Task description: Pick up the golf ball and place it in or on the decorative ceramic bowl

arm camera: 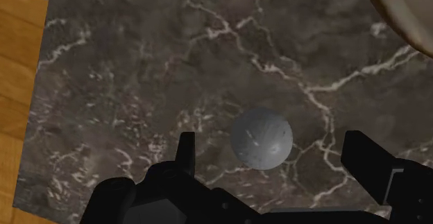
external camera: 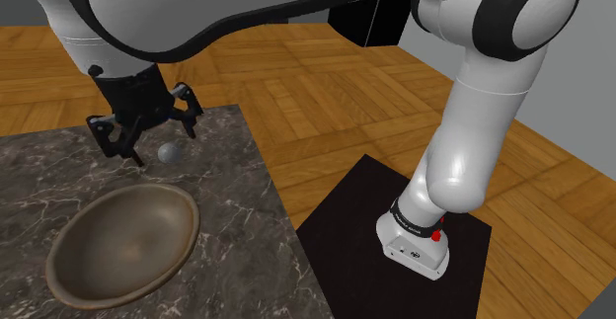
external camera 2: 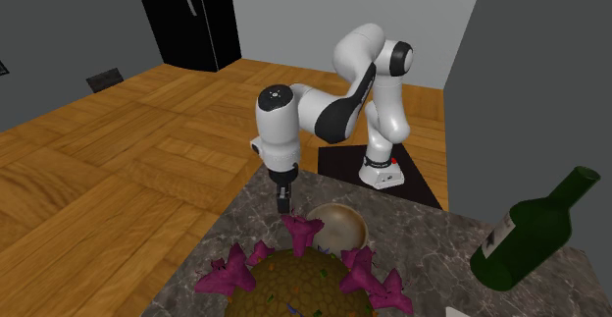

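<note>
Gripper fingers are right up front in the wrist view, spread wide. The grey golf ball sits between them on the dark marble counter, touching neither. Past it the bowl is cut off, just a bit of rim. The shoulder view gives you the whole brownish bowl, near the ball. In the second exterior view a purple-leaved plant covers part of the bowl, and a green bottle stands off to the side.
</note>
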You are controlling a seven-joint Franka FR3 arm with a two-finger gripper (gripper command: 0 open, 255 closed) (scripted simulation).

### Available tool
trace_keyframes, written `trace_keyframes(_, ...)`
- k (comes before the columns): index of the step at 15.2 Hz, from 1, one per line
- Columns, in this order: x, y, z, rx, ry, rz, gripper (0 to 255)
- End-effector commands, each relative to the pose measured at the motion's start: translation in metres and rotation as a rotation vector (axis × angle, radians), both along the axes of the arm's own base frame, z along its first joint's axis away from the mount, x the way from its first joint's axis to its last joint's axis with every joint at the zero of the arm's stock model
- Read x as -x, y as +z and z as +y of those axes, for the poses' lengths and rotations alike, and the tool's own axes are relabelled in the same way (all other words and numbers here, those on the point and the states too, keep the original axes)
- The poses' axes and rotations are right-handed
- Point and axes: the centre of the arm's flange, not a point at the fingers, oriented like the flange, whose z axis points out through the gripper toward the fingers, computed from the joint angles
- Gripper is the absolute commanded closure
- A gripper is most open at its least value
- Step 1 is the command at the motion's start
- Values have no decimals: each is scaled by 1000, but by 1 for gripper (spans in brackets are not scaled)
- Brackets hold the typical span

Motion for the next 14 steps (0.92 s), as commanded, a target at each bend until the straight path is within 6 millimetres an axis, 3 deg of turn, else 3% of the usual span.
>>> trace_keyframes(1,1,-14,-2,0,0,0,0)
trace_keyframes(9,1,-14,-2,0,0,0,0)
trace_keyframes(10,1,-14,-2,0,0,0,255)
trace_keyframes(14,1,-14,-2,0,0,0,255)
